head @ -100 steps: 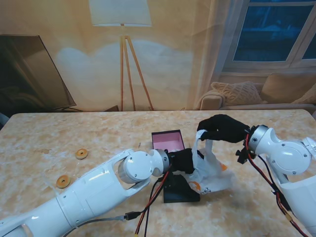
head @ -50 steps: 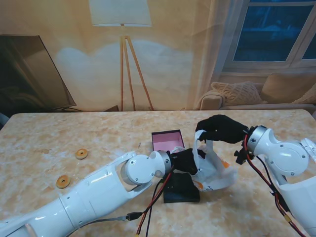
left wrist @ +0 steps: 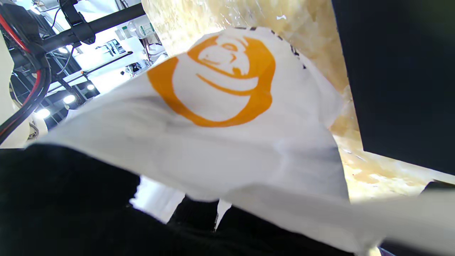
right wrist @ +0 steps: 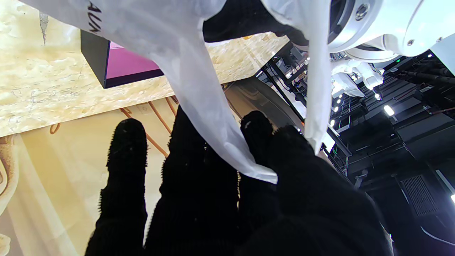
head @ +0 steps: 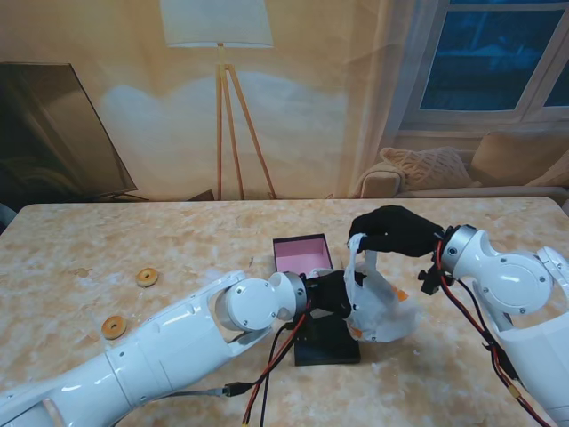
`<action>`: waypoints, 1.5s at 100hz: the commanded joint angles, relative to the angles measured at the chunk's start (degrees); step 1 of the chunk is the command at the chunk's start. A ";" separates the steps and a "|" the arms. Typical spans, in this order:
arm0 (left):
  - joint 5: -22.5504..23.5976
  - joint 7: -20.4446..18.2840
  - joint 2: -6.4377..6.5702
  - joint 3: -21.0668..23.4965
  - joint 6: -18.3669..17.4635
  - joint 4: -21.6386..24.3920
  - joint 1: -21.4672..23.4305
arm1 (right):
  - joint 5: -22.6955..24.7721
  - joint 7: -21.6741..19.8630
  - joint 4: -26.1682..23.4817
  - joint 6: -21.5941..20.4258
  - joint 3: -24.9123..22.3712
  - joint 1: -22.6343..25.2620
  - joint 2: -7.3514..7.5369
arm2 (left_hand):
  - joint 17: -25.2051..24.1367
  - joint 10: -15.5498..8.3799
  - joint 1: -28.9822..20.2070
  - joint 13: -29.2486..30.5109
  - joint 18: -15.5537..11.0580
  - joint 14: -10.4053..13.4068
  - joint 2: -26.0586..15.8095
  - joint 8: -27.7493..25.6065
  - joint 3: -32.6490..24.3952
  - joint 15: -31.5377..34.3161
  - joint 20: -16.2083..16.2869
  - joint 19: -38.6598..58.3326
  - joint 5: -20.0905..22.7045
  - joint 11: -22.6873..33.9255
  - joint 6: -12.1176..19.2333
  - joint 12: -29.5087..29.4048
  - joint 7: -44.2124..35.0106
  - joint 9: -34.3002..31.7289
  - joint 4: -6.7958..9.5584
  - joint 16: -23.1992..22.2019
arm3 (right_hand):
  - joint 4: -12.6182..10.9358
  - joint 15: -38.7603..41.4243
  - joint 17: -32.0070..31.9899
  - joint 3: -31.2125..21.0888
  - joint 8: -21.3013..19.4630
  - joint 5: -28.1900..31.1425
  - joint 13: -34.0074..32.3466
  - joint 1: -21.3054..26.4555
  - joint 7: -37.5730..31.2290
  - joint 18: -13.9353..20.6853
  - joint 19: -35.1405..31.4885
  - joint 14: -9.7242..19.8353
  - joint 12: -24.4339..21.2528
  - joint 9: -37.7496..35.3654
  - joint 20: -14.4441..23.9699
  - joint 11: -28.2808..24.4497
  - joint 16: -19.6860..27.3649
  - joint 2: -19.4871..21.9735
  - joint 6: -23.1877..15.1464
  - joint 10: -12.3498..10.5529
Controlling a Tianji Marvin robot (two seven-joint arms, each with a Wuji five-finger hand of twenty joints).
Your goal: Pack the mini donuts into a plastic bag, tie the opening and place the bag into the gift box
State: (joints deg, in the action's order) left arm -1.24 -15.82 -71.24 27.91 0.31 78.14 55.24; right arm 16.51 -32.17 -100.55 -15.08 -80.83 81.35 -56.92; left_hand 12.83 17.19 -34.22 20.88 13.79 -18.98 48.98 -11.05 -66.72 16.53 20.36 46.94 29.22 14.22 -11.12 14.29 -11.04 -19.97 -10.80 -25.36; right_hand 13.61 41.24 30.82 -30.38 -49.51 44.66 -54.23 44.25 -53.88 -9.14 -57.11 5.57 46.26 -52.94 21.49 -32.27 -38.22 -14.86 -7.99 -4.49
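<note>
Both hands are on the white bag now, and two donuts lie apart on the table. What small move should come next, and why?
Probably the right hand should lift the bag's handle a bit higher while the left hand stays against the other side, to spread the plastic bag mouth. Two mini donuts lie unpacked at the left; whether any are inside cannot be seen.

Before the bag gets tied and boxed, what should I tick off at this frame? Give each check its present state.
1. Right hand holds a bag handle: ok, the strip runs between its fingers.
2. Left hand holds the plastic bag: not ok, it is part open against the bag's side.
3. Opening tied: not ok, the handles hang apart.
4. All donuts inside: not ok, two mini donuts lie on the table.
5. Gift box open and free: ok, pink inside visible.
6. Bag contents: cannot tell.
</note>
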 commanded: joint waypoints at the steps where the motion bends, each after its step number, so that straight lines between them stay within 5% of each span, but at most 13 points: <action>1: 0.17 -0.77 0.08 0.11 0.20 0.48 0.07 | 0.04 -0.70 -0.07 0.37 0.33 0.26 -0.44 | -1.59 0.42 3.14 -2.25 0.50 -0.93 -0.43 0.59 -0.90 -1.01 1.18 -1.29 -2.68 -0.50 1.08 -1.02 1.58 3.36 -0.70 1.34 | -1.96 0.54 -0.23 -8.65 0.52 -0.61 -1.13 4.23 -0.15 1.43 -0.61 2.15 -0.23 -1.05 -1.00 -0.97 -0.28 1.09 -16.74 -1.62; 32: 1.63 -0.56 0.57 0.43 0.86 1.64 0.34 | 0.23 -0.85 -0.35 0.65 0.42 0.45 -0.40 | -2.05 1.97 1.98 -2.03 0.21 -1.06 -4.68 -0.30 1.98 -0.05 2.38 -1.06 -1.58 -0.01 0.16 -1.47 1.73 2.51 -0.14 1.18 | -1.92 0.41 -0.43 -8.74 0.47 -0.53 -1.01 4.26 -0.14 1.23 -0.59 2.05 -0.22 -1.12 -1.00 -0.86 -0.26 0.95 -16.69 -1.75; 58: 3.21 -0.27 1.91 3.09 3.67 5.69 2.01 | 0.72 -1.08 -0.48 1.34 0.54 0.46 -0.37 | 2.92 0.70 -10.92 7.60 2.38 -0.37 -19.54 -9.10 15.32 7.53 7.24 8.16 11.50 7.00 0.91 4.99 -8.28 -10.53 2.87 -7.02 | -1.91 0.36 -0.54 -8.94 0.30 -0.45 -0.94 4.36 -0.25 1.03 -0.60 1.89 -0.10 -1.16 -0.96 -0.79 -0.28 0.90 -16.55 -1.74; 62: 3.52 -0.17 2.12 3.57 3.77 6.28 2.25 | 0.83 -1.09 -0.50 1.43 0.55 0.47 -0.37 | 3.36 0.24 -11.09 8.68 2.43 -0.06 -20.01 -10.35 15.79 8.36 7.76 8.84 12.80 7.65 1.37 5.84 -10.18 -11.91 3.02 -7.85 | -1.91 0.37 -0.61 -8.98 0.26 -0.44 -0.96 4.35 -0.27 1.07 -0.57 1.94 -0.08 -1.18 -0.97 -0.80 -0.29 0.92 -16.51 -1.61; 68: 3.79 -0.47 2.54 4.23 3.66 7.11 2.33 | 0.89 -1.08 -0.57 1.59 0.55 0.52 -0.38 | 4.82 -0.94 -13.95 11.27 2.31 0.59 -18.09 -14.10 18.64 10.02 8.71 10.10 14.57 9.30 2.64 7.53 -14.31 -14.94 -1.03 -9.67 | -1.90 0.34 -0.65 -9.02 0.22 -0.43 -0.91 4.32 -0.26 1.00 -0.56 1.91 -0.09 -1.13 -0.97 -0.75 -0.29 0.94 -16.55 -1.58; 77: 4.59 -0.86 3.11 5.12 3.59 8.26 2.52 | 0.95 -1.01 -0.66 1.63 0.50 0.61 -0.39 | 5.80 -1.47 -15.73 12.83 2.14 0.85 -17.46 -15.22 20.94 11.31 9.37 11.12 15.15 10.34 3.47 8.31 -16.96 -16.69 -2.35 -10.96 | -1.88 0.35 -0.64 -9.06 0.17 -0.40 -0.97 4.33 -0.23 1.00 -0.59 1.94 -0.06 -1.21 -0.95 -0.78 -0.29 0.87 -16.54 -1.57; 90: 5.00 -2.20 4.02 6.65 4.65 9.98 2.87 | 0.93 -1.03 -0.70 1.47 0.39 0.70 -0.37 | 6.11 -1.50 -18.22 13.46 2.06 0.48 -20.39 -14.34 27.38 11.30 9.55 11.13 15.23 10.42 3.59 8.64 -20.22 -17.83 -1.99 -11.84 | -1.85 0.34 -0.60 -9.08 0.12 -0.43 -0.94 4.26 -0.17 0.96 -0.62 1.92 -0.04 -1.18 -0.93 -0.76 -0.31 0.88 -16.53 -1.56; 100: 4.35 -1.61 4.07 8.44 6.23 11.42 4.35 | 0.92 -1.01 -0.65 1.37 0.37 0.73 -0.37 | 5.95 -1.40 -23.33 13.94 2.24 -0.04 -24.57 -13.67 34.03 11.92 10.56 12.11 15.57 10.64 3.39 8.97 -21.91 -19.10 0.26 -12.64 | -1.85 0.34 -0.66 -9.13 0.08 -0.43 -0.93 4.26 -0.15 0.97 -0.60 1.91 0.00 -1.14 -0.92 -0.78 -0.32 0.88 -16.51 -1.57; 150: 10.21 -1.01 6.79 17.75 5.68 18.77 11.51 | 1.08 -0.49 -1.24 1.68 -0.15 1.56 -0.48 | 4.41 0.26 -23.68 11.42 1.50 -1.28 -25.42 -13.04 34.40 10.59 9.46 9.58 15.62 9.14 1.09 8.46 -19.84 -17.67 0.93 -12.08 | -2.13 2.01 -0.91 -9.35 -1.18 -0.64 -0.65 4.48 -0.55 0.81 -0.61 1.80 1.35 -0.62 -0.83 -2.44 -1.22 1.78 -15.80 -0.46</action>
State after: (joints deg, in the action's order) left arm 9.30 -16.48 -65.20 44.47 6.56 95.90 65.72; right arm 17.63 -31.96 -101.31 -13.60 -80.98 82.22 -56.99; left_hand 18.17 17.06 -57.19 33.70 16.43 -19.47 24.83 -24.84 -33.23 27.42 30.39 57.50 44.29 24.13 -9.77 22.58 -32.22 -38.33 -11.16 -37.11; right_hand 13.62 42.00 30.39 -30.38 -49.50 44.66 -54.23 44.25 -53.87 -9.13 -57.12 5.58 46.33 -52.94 20.97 -33.63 -38.22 -14.86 -8.02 -4.49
